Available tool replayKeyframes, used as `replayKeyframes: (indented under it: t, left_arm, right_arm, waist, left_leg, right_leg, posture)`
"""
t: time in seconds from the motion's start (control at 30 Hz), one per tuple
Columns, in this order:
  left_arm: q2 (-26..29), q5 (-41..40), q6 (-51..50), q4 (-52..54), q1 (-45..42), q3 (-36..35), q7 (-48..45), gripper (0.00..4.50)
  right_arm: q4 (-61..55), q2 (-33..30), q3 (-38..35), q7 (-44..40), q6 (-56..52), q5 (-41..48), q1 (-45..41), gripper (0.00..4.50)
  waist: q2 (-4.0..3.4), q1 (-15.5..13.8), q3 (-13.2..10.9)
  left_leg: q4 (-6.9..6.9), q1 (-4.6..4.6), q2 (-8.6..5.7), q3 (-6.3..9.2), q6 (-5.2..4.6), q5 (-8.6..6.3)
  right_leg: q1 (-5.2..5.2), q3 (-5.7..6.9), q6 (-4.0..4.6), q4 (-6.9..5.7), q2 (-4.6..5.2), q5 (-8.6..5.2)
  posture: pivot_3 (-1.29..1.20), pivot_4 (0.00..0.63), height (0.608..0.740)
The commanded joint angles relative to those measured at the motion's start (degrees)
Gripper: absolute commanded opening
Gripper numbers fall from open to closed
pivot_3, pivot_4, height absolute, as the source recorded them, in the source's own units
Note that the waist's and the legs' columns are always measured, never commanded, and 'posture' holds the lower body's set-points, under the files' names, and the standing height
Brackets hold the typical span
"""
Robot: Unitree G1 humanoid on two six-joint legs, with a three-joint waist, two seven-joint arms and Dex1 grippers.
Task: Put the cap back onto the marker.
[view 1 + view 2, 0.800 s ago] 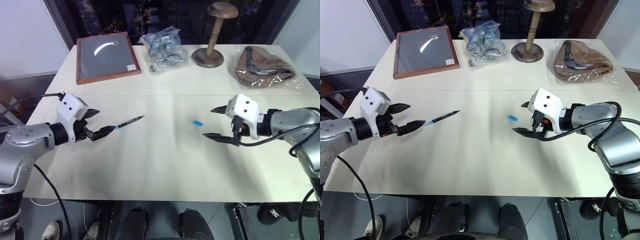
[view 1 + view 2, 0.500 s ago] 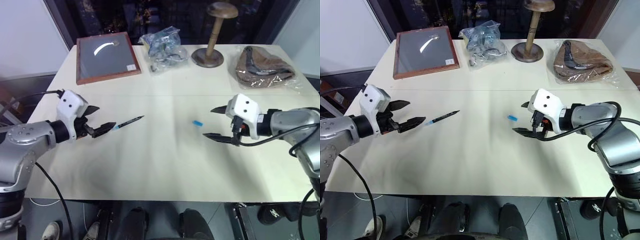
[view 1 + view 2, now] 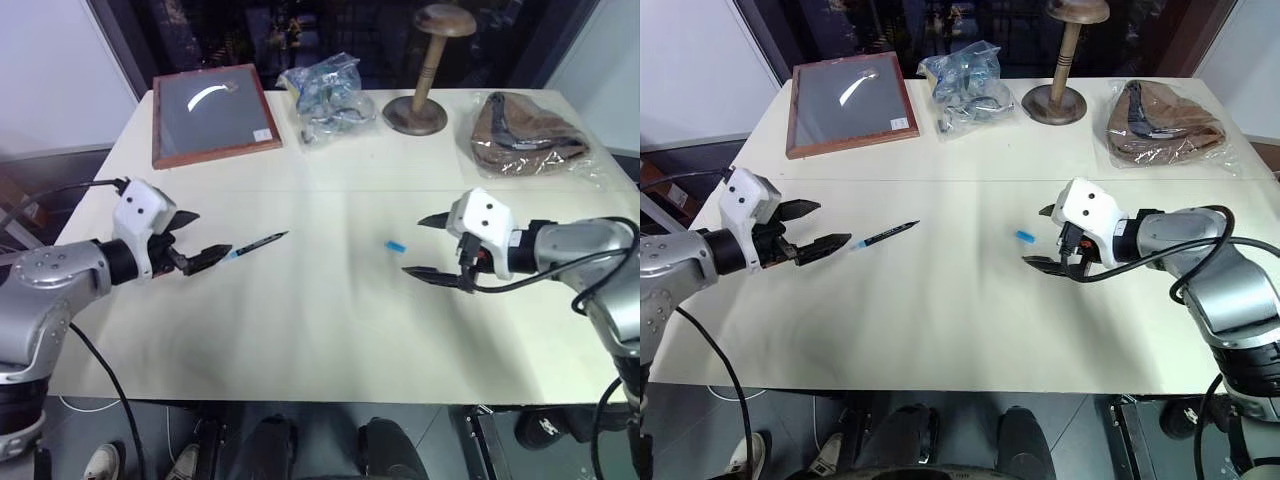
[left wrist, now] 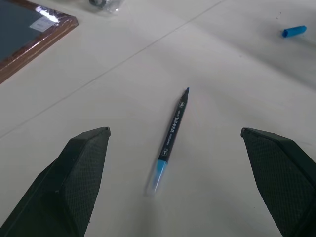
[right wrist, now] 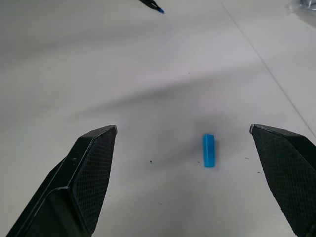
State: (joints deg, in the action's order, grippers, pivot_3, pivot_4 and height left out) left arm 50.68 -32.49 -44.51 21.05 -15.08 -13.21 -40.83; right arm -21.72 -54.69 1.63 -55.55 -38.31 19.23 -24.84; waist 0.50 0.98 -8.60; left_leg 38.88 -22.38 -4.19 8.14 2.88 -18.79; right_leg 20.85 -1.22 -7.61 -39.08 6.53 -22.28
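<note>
Along the far edge of the pale table [image 3: 330,330] sits a row of clutter: a wood-framed dark panel [image 3: 212,115] at the left, a crinkled clear bag [image 3: 327,87] of bluish-grey items beside it, a turned wooden stand [image 3: 425,75] with a round foot and a knob on top, and a brown folded thing in clear plastic [image 3: 527,132] at the right. All of it is well apart from the action, and nothing lies between the grippers and their targets. The left gripper [image 3: 200,240] hovers low, fingers spread wide and holding nothing, the lower finger's tip just beside the blue end of the marker [image 3: 256,244], which lies flat and slanted on the table, a thin black stick with tiny lettering too small to read. The cap [image 3: 397,245], a short smooth light blue cylinder, lies on its side near the middle. The right gripper [image 3: 420,246] hangs just beside it, textured black fingers gaping, empty. Whether the left fingertip touches the marker, I cannot tell.
</note>
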Motion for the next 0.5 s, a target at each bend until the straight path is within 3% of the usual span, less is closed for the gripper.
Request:
replayKeyframes:
  t: [0.03, 0.5]
  left_arm:
    - [0.8, 0.6, 0.4, 1.1, -0.6, -1.2, 0.2, 4.45]
    - [0.3, 2.8, 2.7, -0.7, -0.9, 0.6, -0.6, 4.45]
  right_arm:
    - [-0.6, 0.4, -0.7, 0.2, 1.1, 0.0, -1.1, 4.50]
    - [-1.7, 0.7, -0.8, 0.6, 0.8, 0.3, -0.5, 4.50]
  waist:
    - [0.00, 0.0, 0.0]
    - [0.00, 0.0, 0.0]
  left_leg:
    - [0.00, 0.00, 0.00, 0.00, 0.00, 0.00]
    - [0.01, 0.00, 0.00, 0.00, 0.00, 0.00]
  right_leg:
    - [0.00, 0.00, 0.00, 0.00, 0.00, 0.00]
    - [0.00, 0.01, 0.00, -0.01, 0.00, 0.00]
  posture:
    - [0.00, 0.150, 0.740]
    - [0.00, 0.150, 0.740]
